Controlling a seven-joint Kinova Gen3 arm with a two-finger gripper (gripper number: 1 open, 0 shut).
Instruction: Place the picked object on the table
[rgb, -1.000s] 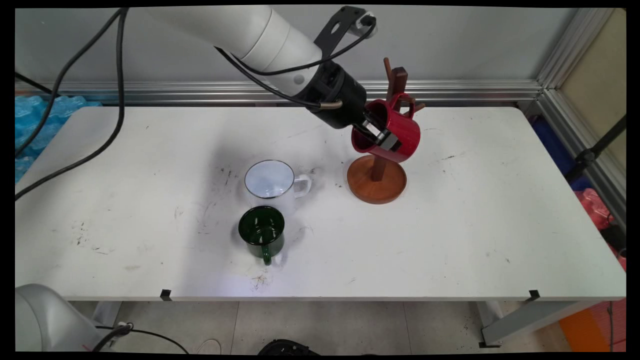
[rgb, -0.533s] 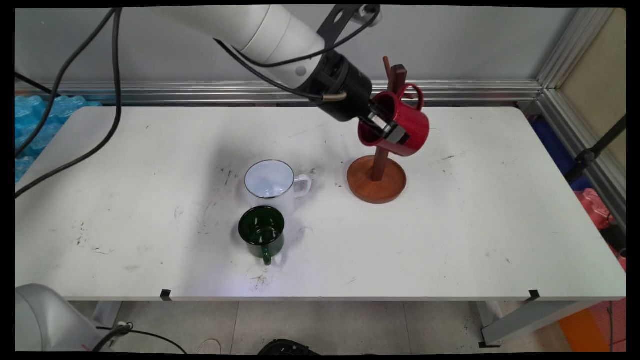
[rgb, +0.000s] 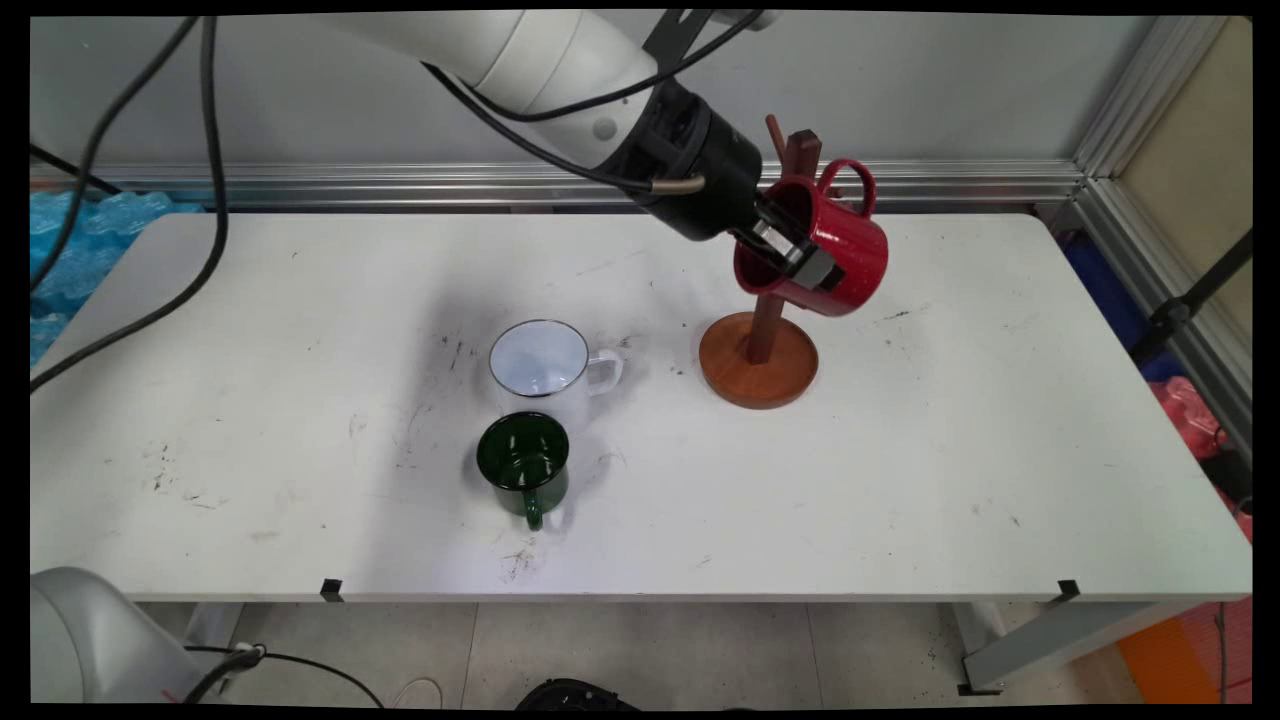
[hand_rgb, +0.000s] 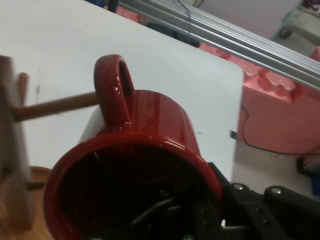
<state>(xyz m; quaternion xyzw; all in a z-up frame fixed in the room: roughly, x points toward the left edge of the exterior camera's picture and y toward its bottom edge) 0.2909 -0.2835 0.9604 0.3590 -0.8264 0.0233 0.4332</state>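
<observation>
**Asker:** Red is the colour I'm told stands out. What is red, and what has hold of it?

**Describer:** A glossy red enamel mug (rgb: 825, 255) with a loop handle is held in the air by the black two-finger claw (rgb: 797, 262). The claw is clamped on the mug's wall at the rim, one finger inside the cup, one outside. The mug lies tilted on its side, its mouth facing back toward the arm, its handle uppermost.

**Asker:** Why that tilt?

**Describer:** My reading: a grip on the rim lets the handle stand free. The hand view shows the handle loop (hand_rgb: 115, 87) just beside a thin wooden peg (hand_rgb: 55, 106), with the peg's tip close to the loop's opening. I cannot tell whether it passes through.

**Asker:** What does the peg belong to?

**Describer:** A dark wooden mug tree (rgb: 760, 345) with a round base, standing toward the far edge of the white table (rgb: 1000, 450), right of its middle. The red mug hangs just right of its post, above the base, clear of the tabletop.

**Asker:** Anything else?

**Describer:** A white enamel mug (rgb: 545, 365) and a dark green enamel mug (rgb: 523, 462) stand upright, touching or nearly so, near the table's middle, well apart from the claw.
</observation>
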